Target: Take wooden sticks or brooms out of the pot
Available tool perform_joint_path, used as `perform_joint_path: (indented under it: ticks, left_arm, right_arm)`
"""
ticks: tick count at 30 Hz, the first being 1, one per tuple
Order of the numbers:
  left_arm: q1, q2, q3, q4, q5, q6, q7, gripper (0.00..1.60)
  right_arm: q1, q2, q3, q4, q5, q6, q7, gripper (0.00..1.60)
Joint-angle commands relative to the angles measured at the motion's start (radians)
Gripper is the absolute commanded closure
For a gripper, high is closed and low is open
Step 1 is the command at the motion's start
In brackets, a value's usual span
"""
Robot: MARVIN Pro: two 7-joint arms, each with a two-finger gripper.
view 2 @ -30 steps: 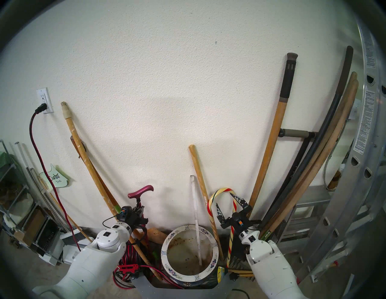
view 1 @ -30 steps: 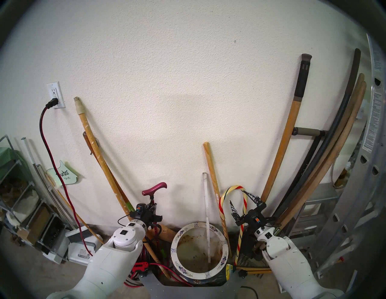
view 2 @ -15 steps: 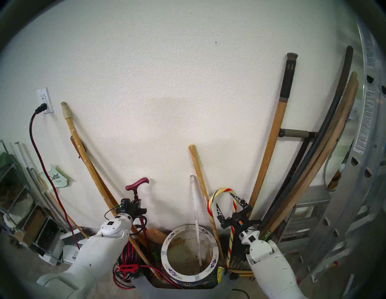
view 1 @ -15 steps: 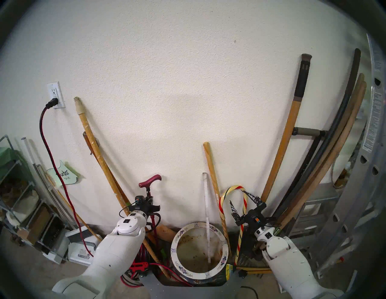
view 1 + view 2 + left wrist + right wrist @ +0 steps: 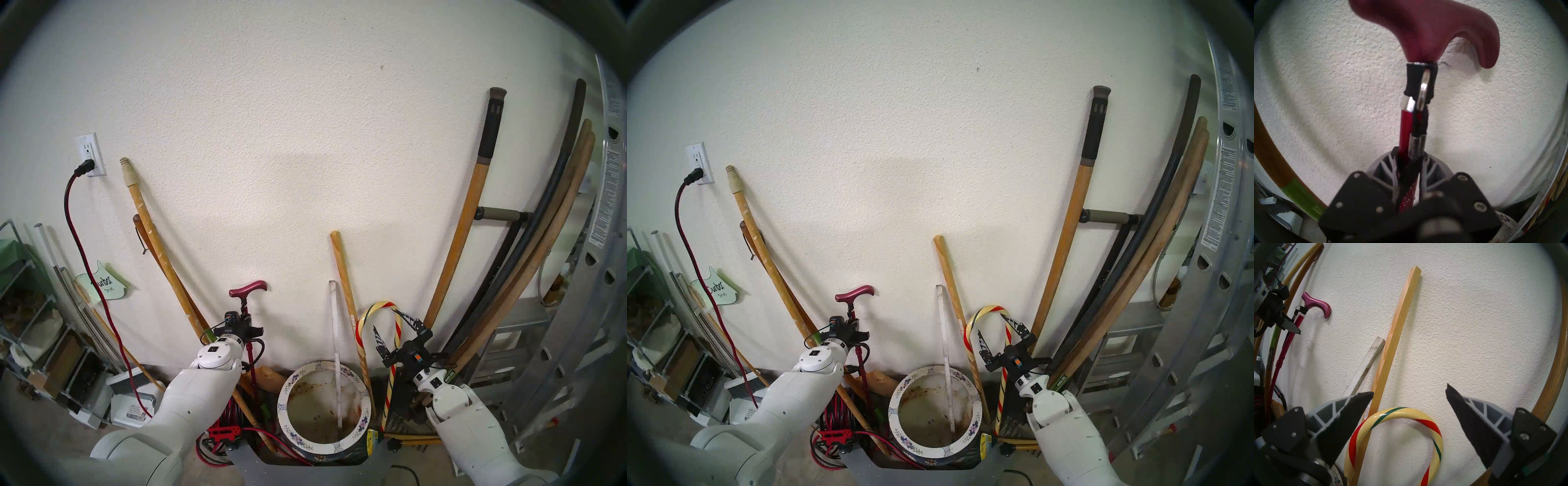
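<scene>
The pot (image 5: 324,407) stands nearest to me, low by the wall, and only the thin white slat (image 5: 336,353) still leans inside it. This slat looks light and a little bendy, so I would take it above the rim. Left of the pot, the left gripper (image 5: 1409,162) has its fingers close together around the shaft of the magenta cane (image 5: 247,298), just under the T-handle; whether they press it firmly I cannot tell. The cane seems stiff, slim and smooth, so it may slip. Right of the pot, the right gripper (image 5: 1409,395) is spread wide and holds nothing, with the striped candy-cane stick (image 5: 1395,434) just beside it.
</scene>
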Motion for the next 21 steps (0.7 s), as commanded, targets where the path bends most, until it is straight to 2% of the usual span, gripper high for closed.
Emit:
perform_joint_path:
  ticks: [1, 3, 4, 6, 13, 21]
  left_arm:
    - [-0.006, -0.027, 0.006, 0.109, 0.003, -0.019, 0.011, 0.00]
    - [-0.028, -0.037, 0.012, 0.157, 0.012, -0.039, 0.026, 0.00]
    - [-0.045, -0.049, 0.011, 0.190, 0.021, -0.038, 0.067, 0.00]
    - [-0.060, -0.056, 0.014, 0.220, 0.030, -0.043, 0.092, 0.00]
    - [-0.116, -0.084, 0.014, 0.341, 0.040, -0.101, 0.133, 0.00]
    - [-0.137, -0.089, 0.011, 0.377, 0.046, -0.116, 0.147, 0.00]
  right_arm:
    - [0.000, 0.000, 0.001, -0.002, 0.002, 0.001, 0.001, 0.00]
    - [0.000, 0.000, 0.001, -0.003, 0.003, 0.002, 0.002, 0.00]
    - [0.000, 0.001, 0.001, -0.003, 0.003, 0.002, 0.002, 0.00]
    - [0.000, 0.001, 0.001, -0.003, 0.003, 0.002, 0.002, 0.00]
    - [0.000, 0.001, 0.001, -0.003, 0.003, 0.002, 0.002, 0.00]
    - [0.000, 0.001, 0.001, -0.003, 0.003, 0.002, 0.002, 0.00]
